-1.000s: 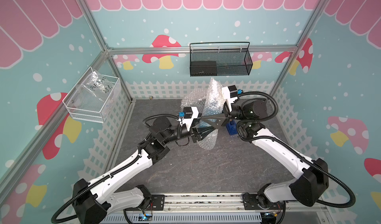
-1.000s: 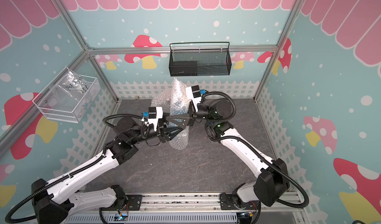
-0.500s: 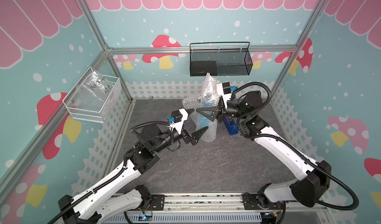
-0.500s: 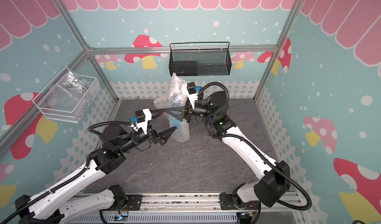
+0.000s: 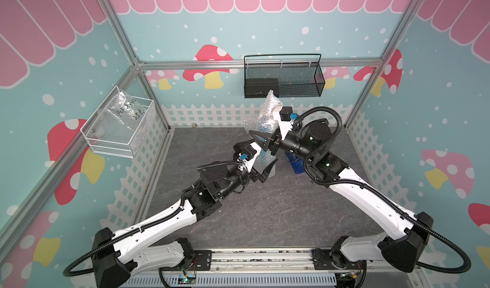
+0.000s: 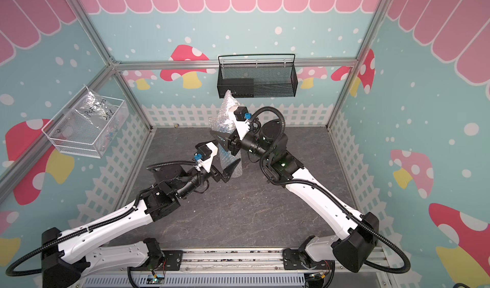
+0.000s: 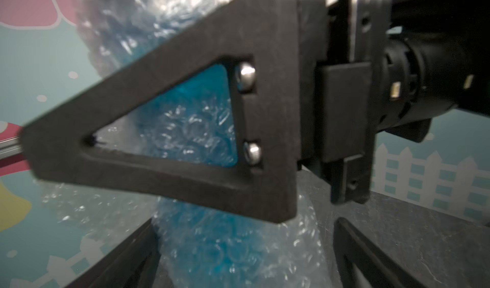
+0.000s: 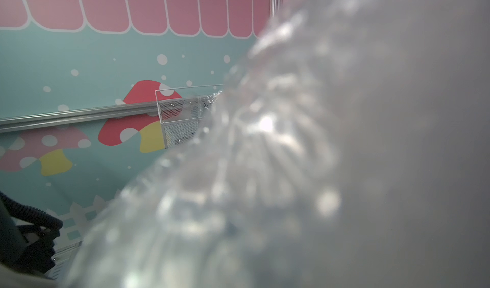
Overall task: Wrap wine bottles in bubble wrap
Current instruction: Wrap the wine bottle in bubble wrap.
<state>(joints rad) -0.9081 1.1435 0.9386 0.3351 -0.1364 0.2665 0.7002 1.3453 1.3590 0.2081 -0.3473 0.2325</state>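
The wine bottle (image 5: 265,126) shows bright blue through the bubble wrap (image 5: 270,106) bundled around it, and the bundle stands upright at the back middle in both top views. My right gripper (image 5: 261,138) is shut on the bundle's middle. In the left wrist view its near finger (image 7: 159,175) crosses in front of the bottle (image 7: 201,109). My left gripper (image 5: 265,158) is open, its fingers (image 7: 371,260) standing apart on either side of the bundle's lower part without pressing it. Blurred bubble wrap (image 8: 265,141) fills most of the right wrist view and hides that gripper's fingers.
A dark-blue tape dispenser (image 5: 295,163) stands on the mat just behind my right wrist. A black wire basket (image 5: 283,80) hangs on the back wall above the bundle. A white wire basket (image 5: 119,125) with a crinkled plastic bag hangs on the left wall.
My left gripper let go of the bundle, opened wide, drew back, then came forward around the bundle's lower part. My right gripper tightened and holds the bundle more upright.
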